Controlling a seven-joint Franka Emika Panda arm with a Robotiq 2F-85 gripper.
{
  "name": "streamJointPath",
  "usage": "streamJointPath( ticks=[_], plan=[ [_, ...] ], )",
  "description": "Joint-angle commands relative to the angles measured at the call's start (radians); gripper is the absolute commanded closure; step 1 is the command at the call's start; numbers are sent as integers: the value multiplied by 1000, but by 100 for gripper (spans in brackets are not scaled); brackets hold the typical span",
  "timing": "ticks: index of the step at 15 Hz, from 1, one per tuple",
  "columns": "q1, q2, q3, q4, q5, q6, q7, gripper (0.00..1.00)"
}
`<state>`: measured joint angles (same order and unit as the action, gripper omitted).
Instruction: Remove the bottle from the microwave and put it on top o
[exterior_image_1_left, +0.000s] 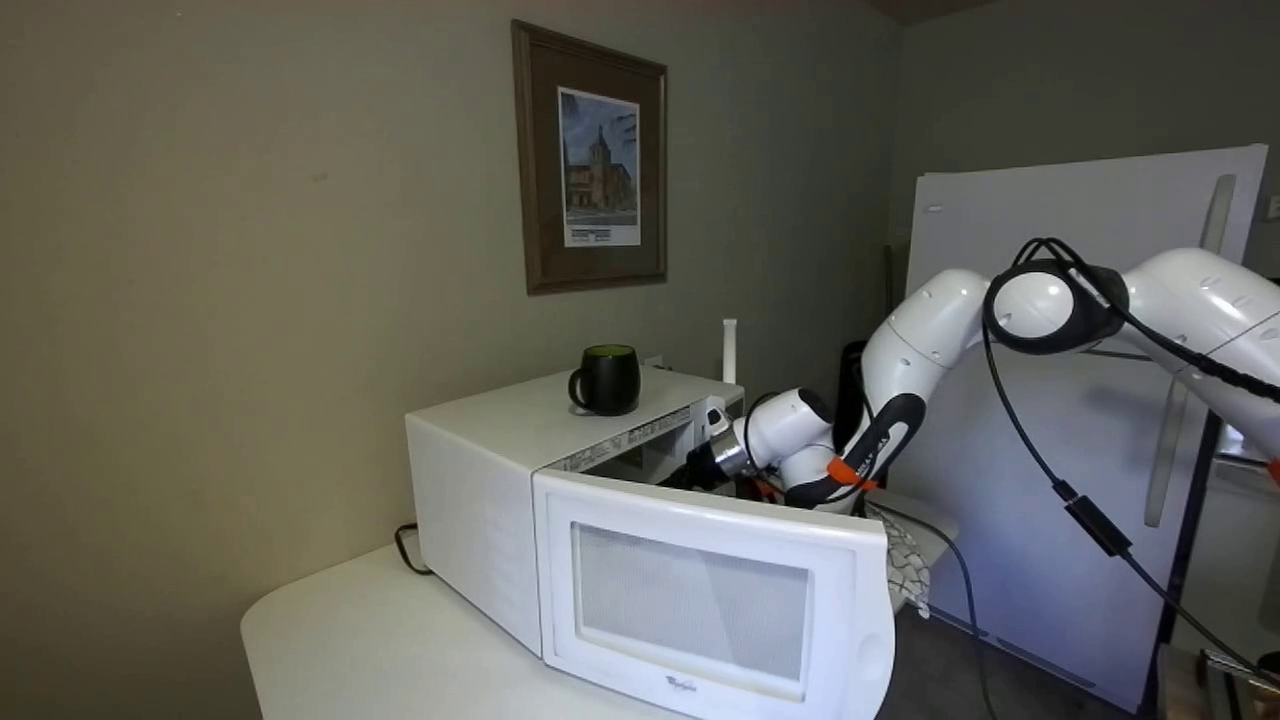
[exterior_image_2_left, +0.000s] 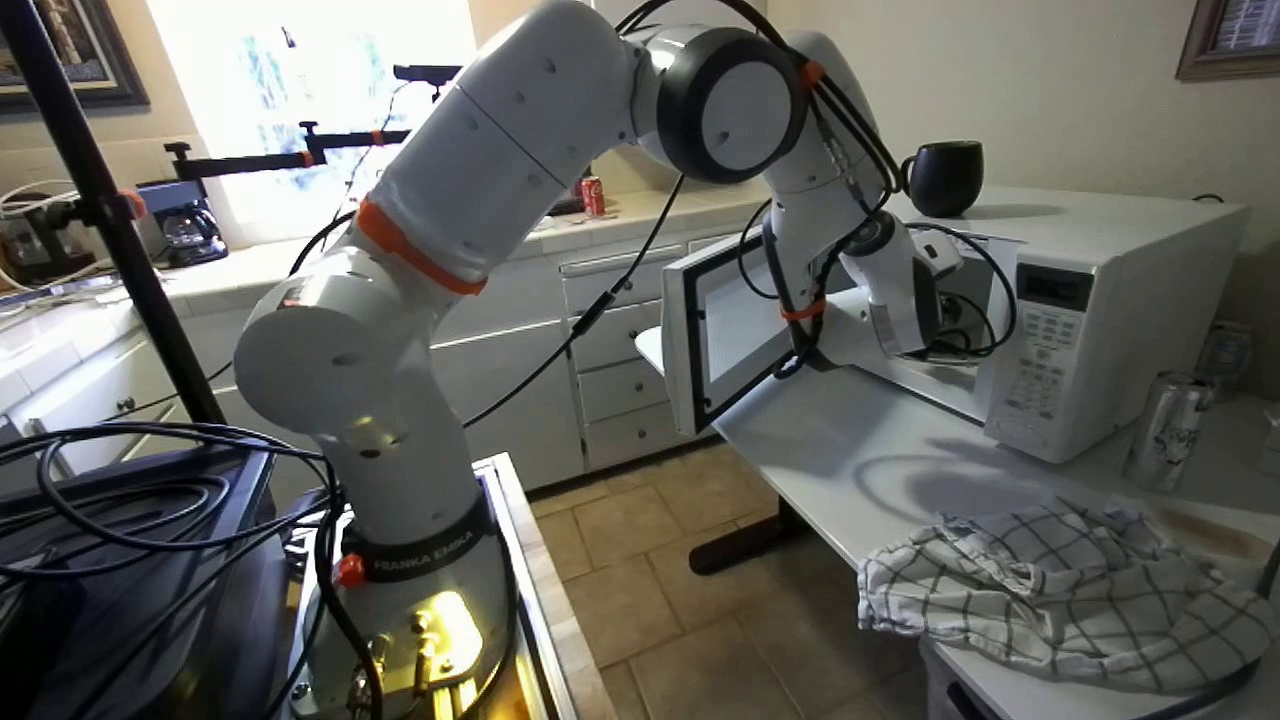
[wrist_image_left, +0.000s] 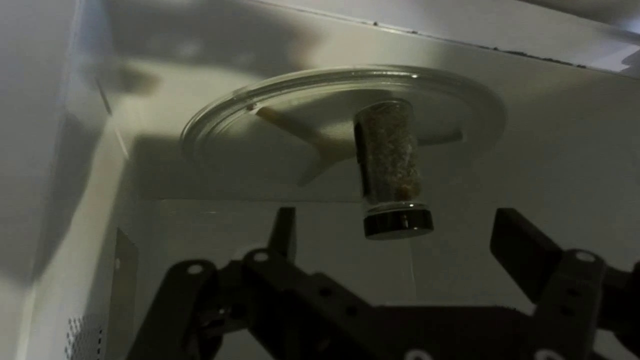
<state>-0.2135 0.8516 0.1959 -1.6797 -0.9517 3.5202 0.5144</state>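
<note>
Black hinged jaws spread wide, with the grasp not yet made

Closest in the wrist view, the two jaws stand well apart and hold nothing. Between them in that view, touching neither, appears the round black cap of a small, slim, see-through bottle with dark speckled contents. How far the jaws reach toward it in depth cannot be told. The bottle stands on a round, clear glass turntable inside a large, white, box-shaped microwave; its cap points downward in the wrist view, which seems to be inverted. Neither exterior view shows it.

Access is the part that looks finished: the white door with a pale mesh window stands open, and the white, jointed robot arm reaches inside in both exterior views. Gripping the bottle, drawing it out past the door and setting it down all remain. By judgement, the task is at its reaching stage, short of the grasp.

The instruction breaks off after "on top", so the goal is a guess: most likely the microwave's roof, where a round black mug with a green inside sits.
</note>
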Motion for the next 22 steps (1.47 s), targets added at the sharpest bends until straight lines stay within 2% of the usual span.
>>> streamJointPath(
  ticks=[1,9,12,13,14,22],
  plan=[
    [35,54,-19,80,10,-29,-28,0],
    [52,124,-13,171,-1,-26,-64,0],
    [56,145,-9,200,-5,-28,-79,3],
    [58,149,-9,208,-6,-27,-84,11],
    [61,153,-10,215,-6,-28,-88,29],
    [74,175,-19,246,0,-25,-120,91]
  ],
)
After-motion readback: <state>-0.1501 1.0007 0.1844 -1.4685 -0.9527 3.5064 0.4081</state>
